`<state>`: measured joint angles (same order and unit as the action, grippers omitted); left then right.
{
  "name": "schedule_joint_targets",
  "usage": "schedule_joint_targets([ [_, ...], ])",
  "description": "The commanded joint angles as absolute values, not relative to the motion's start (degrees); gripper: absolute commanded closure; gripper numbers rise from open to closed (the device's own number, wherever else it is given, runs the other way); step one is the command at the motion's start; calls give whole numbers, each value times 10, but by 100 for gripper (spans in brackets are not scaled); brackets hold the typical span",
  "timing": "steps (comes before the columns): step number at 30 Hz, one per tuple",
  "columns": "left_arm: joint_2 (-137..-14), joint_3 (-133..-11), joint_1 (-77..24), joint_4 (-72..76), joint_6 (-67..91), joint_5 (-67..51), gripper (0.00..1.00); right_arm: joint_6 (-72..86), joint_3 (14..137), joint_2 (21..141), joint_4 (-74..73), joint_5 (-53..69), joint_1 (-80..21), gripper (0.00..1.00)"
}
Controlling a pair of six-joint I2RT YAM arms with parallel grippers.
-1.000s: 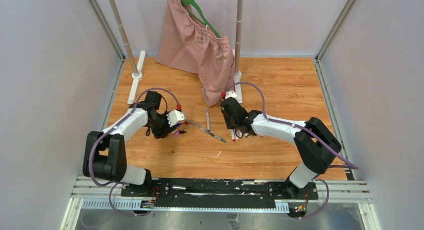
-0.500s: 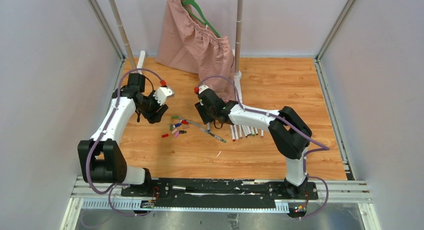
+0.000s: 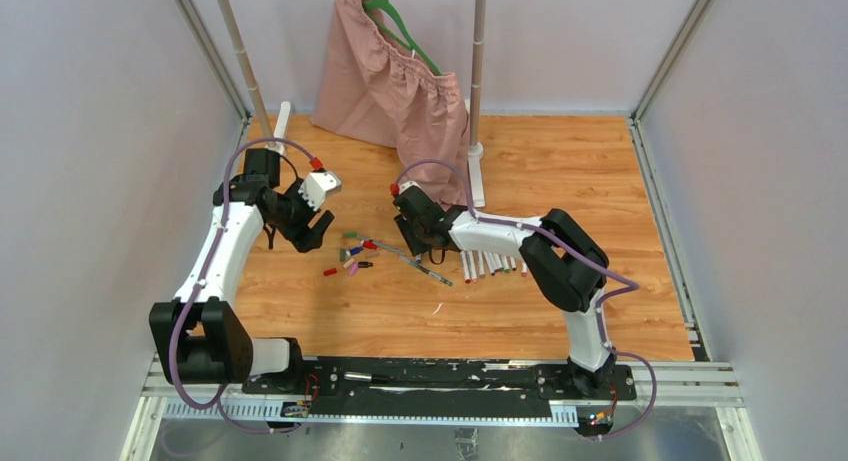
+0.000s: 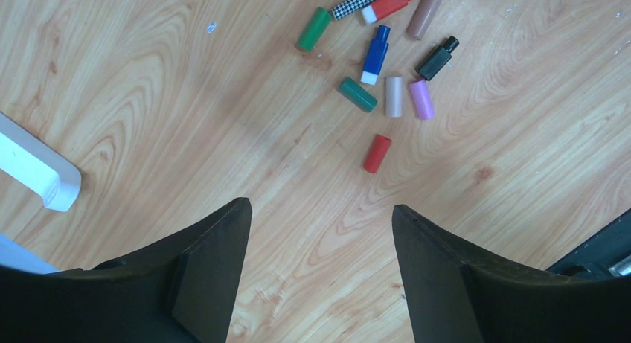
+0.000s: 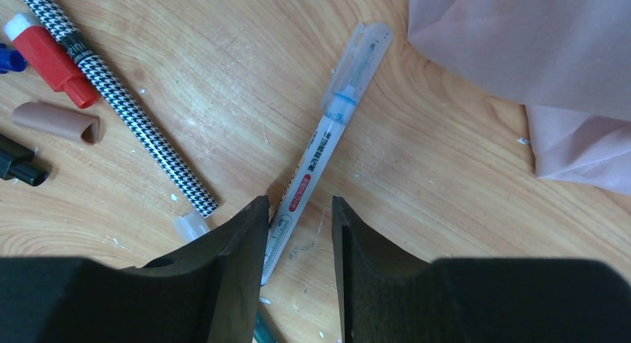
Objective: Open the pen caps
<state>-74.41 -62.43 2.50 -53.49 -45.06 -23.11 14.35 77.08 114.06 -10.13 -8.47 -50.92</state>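
Several loose pen caps (image 4: pixel 377 152) in red, green, blue, purple, beige, brown and black lie scattered on the wooden table, seen in the top view as a small cluster (image 3: pixel 350 254). My left gripper (image 4: pixel 321 209) hovers open and empty, short of the caps and up-left of them (image 3: pixel 310 227). A clear pen with a clear cap (image 5: pixel 338 120) lies on the wood. My right gripper (image 5: pixel 299 203) is open low over the pen's tail end, which runs along the left finger (image 5: pixel 249 231). It stands just right of the cluster (image 3: pixel 421 243).
A houndstooth pen (image 5: pixel 111 90) lies diagonally beside the caps. A row of uncapped white pens (image 3: pixel 492 264) lies right of the right gripper. A pink skirt (image 3: pixel 390 86) hangs on a green hanger between two stand poles; its hem (image 5: pixel 536 53) lies close to the right gripper. A white stand foot (image 4: pixel 37 172) is left.
My left arm drew back and left, away from the caps, and its jaws widened. My right gripper swung left from the row of white pens to the clear pen.
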Motion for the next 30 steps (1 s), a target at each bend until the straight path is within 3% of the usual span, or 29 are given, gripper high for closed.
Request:
schedule_joint_targets([
  [1,-744,-630,28,-546,-439,-245,25,157,761,1128,-110,-117,-515,58],
  [7,-744,-629,27,-546,-439,-248,24,138,773,1100,-91,-97,-521,52],
  [15,-744,-640,27,-551,-441,-244,24,99,814,1159,-90,-16,-548,52],
  [30,-743,-633,28,-561,-444,-247,24,71,850,1227,-90,34,-541,67],
])
